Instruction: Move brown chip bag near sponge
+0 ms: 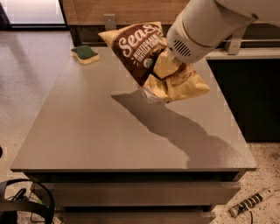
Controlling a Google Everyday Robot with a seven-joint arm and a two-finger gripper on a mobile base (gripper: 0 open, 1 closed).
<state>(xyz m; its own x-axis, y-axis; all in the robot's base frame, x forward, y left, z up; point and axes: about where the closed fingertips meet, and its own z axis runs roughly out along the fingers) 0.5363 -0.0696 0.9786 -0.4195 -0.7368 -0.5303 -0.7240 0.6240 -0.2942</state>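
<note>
The brown chip bag (144, 54), dark brown with white script and pale yellow ends, hangs in the air above the grey table (87, 131), casting a shadow below. My gripper (168, 65) is shut on the bag's right half, its fingers buried in the crumpled yellow end. The white arm comes in from the upper right. The sponge (85, 54), green top over a yellow base, lies at the table's far left corner, apart from the bag and to its left.
A dark cabinet (245, 96) stands right of the table. A wooden wall panel (122, 8) runs behind it. Cables (26, 201) and a power strip (251, 202) lie on the speckled floor in front.
</note>
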